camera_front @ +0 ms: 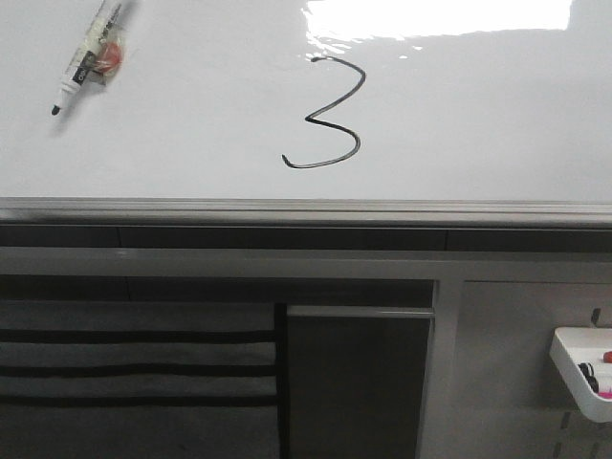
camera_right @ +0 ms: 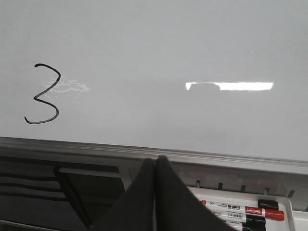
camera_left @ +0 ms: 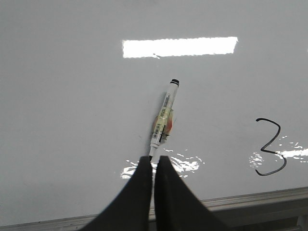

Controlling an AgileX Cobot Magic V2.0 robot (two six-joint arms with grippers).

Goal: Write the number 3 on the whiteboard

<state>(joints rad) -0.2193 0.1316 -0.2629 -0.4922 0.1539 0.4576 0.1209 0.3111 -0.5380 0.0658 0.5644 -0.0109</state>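
The whiteboard (camera_front: 478,115) is glossy white with a silver-grey lower rail (camera_front: 306,210). A thin black number 3 (camera_front: 330,115) is drawn on it near the middle; it also shows in the left wrist view (camera_left: 270,147) and the right wrist view (camera_right: 44,94). A white marker with a black uncapped tip (camera_front: 88,53) rests on the board at the upper left, free of any gripper. My left gripper (camera_left: 154,159) is slightly open and empty, its tips in line with the marker (camera_left: 163,118). My right gripper (camera_right: 155,160) is shut and empty below the rail. Neither gripper shows in the front view.
A small white plastic tray (camera_front: 583,373) hangs below the board at the right and holds markers (camera_right: 240,210). Dark slatted panels (camera_front: 134,363) lie below the rail at the left. A bright light reflects on the board (camera_front: 440,17).
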